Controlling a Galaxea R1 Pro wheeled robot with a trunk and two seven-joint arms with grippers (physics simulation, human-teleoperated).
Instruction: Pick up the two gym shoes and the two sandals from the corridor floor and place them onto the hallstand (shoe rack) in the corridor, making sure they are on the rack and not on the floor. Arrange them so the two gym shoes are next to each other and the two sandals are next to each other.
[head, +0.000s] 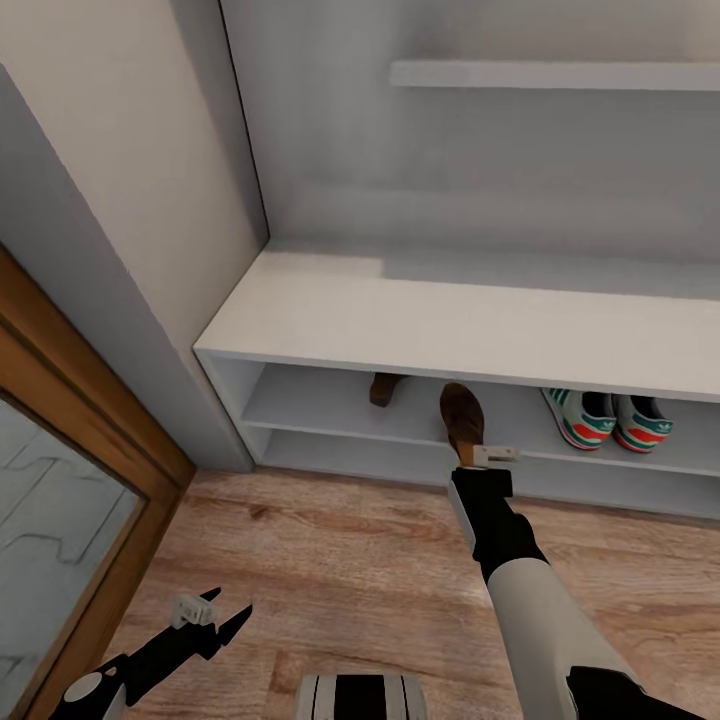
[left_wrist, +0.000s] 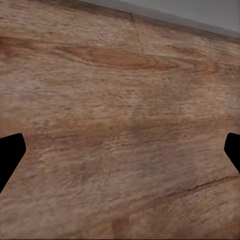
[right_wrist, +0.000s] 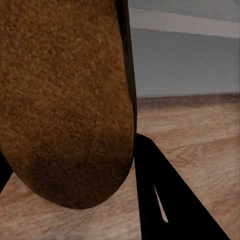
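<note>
My right gripper is shut on a brown sandal, holding it toe-up at the front edge of the hallstand's upper low shelf. In the right wrist view its tan sole hangs close against one black finger. The other sandal lies further left on that same shelf, partly hidden under the bench top. Two gym shoes sit side by side on that shelf to the right. My left gripper hangs open and empty over the corridor floor.
A wood-framed door or mirror panel stands at the left beside a grey wall corner. A flat shelf sits high on the hallstand's back. My base shows at the bottom edge.
</note>
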